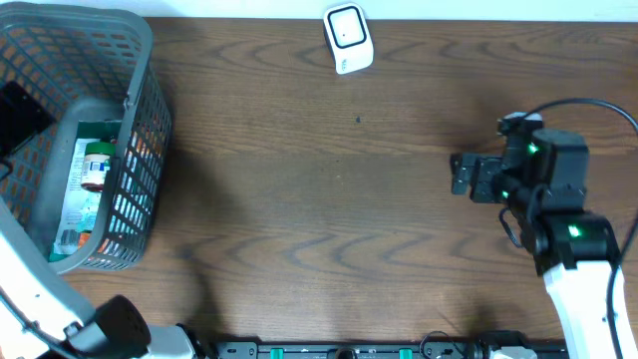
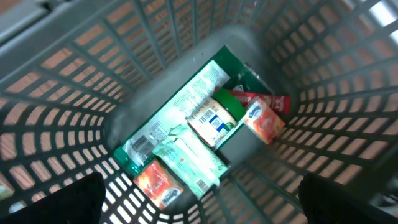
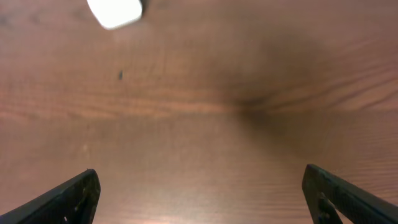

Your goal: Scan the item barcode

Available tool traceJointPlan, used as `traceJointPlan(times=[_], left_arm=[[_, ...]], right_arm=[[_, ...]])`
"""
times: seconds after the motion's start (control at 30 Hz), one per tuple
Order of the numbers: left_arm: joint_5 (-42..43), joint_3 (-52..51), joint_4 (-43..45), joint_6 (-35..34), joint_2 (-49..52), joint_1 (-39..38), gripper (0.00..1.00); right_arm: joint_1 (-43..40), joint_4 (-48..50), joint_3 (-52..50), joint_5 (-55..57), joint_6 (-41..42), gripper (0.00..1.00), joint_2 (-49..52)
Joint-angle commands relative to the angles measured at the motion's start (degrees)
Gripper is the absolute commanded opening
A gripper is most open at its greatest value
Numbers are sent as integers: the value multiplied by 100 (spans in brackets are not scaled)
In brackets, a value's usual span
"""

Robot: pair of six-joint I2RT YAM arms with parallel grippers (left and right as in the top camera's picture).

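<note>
I am holding my left gripper (image 2: pixel 199 205) over the mouth of the basket (image 2: pixel 93 74), a grey plastic tub with lattice walls and a smooth floor. It is sitting at the table's 9 o'clock edge. My dark fingers (image 2: pixel 74 199) are showing only at the two lower corners of the left wrist view. They are spread wide with nothing between them.

The goods to be scanned are lying in a heap on the basket floor. A short round jar (image 2: pixel 214 118) with a green lid and a white paper label is resting on a long, flat, glossy green packet (image 2: pixel 180 106). A crinkled white and green pouch (image 2: pixel 189 158) is lying at the jar's 7 o'clock. A red-orange pouch (image 2: pixel 264 121) is touching the jar at 3 o'clock.

My right gripper (image 3: pixel 208 199) is hanging wide and empty above the brown wood-grain table (image 1: pixel 329 199), near its 3 o'clock side. The scanner (image 1: pixel 347 38), a rounded white block with a dark square window, is standing at 12 o'clock. The blurred white shape at the top of the right wrist view is probably that same scanner.
</note>
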Motion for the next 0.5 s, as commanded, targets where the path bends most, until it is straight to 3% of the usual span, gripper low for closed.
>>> traceJointPlan(times=[0.0,0.13,0.47], left_arm=[[-70,20,13,522,492,15,100],[-70,20,4,848,979,15,100],[-55,20,-15,855,2448,9,100]], right_arm=[[13,22,127,-496,-33,99,332],[13,-55,125,-492,-35,99,562],[13,-133,105,-490,-37,99,625]])
